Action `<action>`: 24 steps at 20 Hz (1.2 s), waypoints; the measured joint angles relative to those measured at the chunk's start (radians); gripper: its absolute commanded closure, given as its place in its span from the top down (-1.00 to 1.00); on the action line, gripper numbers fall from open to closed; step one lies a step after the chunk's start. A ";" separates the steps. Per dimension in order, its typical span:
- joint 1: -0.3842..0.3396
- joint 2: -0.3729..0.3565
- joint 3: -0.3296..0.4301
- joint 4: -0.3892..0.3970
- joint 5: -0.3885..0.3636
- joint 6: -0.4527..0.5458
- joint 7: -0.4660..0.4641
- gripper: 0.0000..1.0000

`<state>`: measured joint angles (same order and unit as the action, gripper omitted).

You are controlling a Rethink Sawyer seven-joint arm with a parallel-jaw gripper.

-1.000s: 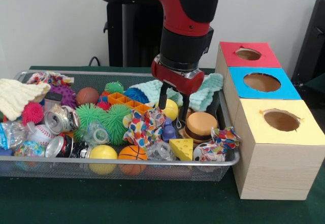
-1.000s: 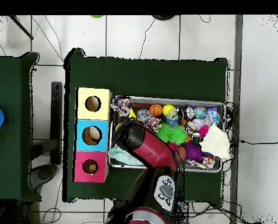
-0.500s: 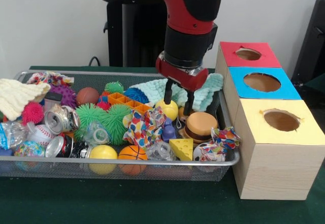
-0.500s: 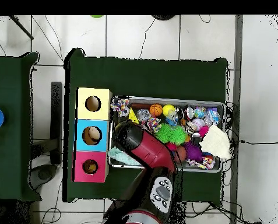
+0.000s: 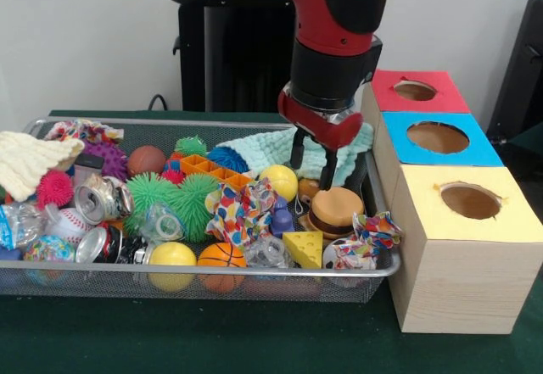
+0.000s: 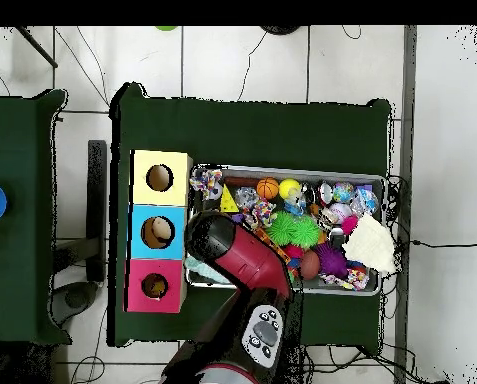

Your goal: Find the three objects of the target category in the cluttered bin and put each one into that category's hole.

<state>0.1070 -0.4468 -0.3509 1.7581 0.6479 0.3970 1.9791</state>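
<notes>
— Where is the gripper [image 5: 313, 163], and what do its fingers [image 5: 297, 149] do?

— It hangs over the right part of the wire bin [image 5: 212, 273], just above the toy burger [image 5: 333, 209]. The two dark fingers stand apart fully open, and nothing is between them. Behind them lies a mint knitted cloth [image 5: 270, 147].

— And the holes?

— The wooden box [image 5: 458, 255] stands on the green worktop [image 5: 254, 340], touching the bin at its right. On top it has a red hole [image 5: 415, 91], a blue hole [image 5: 438, 137] and a yellow hole [image 5: 470, 200].

— What else lies near the burger?

— A yellow ball [image 5: 281, 182] beside it, a cheese wedge [image 5: 303, 248] in front, and a small basketball [image 5: 221, 256] at the front rim. In the overhead view the arm [image 6: 244, 262] covers that corner of the bin.
</notes>
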 measured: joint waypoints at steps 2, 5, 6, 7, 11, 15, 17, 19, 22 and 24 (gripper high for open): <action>-0.005 0.006 0.002 0.001 0.007 -0.001 0.017 1.00; -0.022 0.022 0.011 0.003 0.014 -0.013 0.032 1.00; -0.028 0.027 0.013 0.003 0.015 -0.018 0.033 1.00; -0.033 0.034 0.014 0.003 0.015 -0.025 0.033 1.00; -0.046 0.062 0.015 0.004 0.015 -0.040 0.033 1.00; -0.049 0.094 0.014 0.002 0.020 -0.041 0.033 1.00; -0.049 0.094 0.012 -0.001 0.026 -0.041 0.033 1.00; -0.049 0.095 0.010 -0.003 0.035 -0.039 0.033 1.00; -0.048 0.095 0.010 -0.003 0.046 -0.034 0.033 1.00; -0.047 0.095 0.010 -0.003 0.050 -0.034 0.033 1.00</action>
<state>0.0595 -0.3521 -0.3409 1.7554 0.6979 0.3626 2.0122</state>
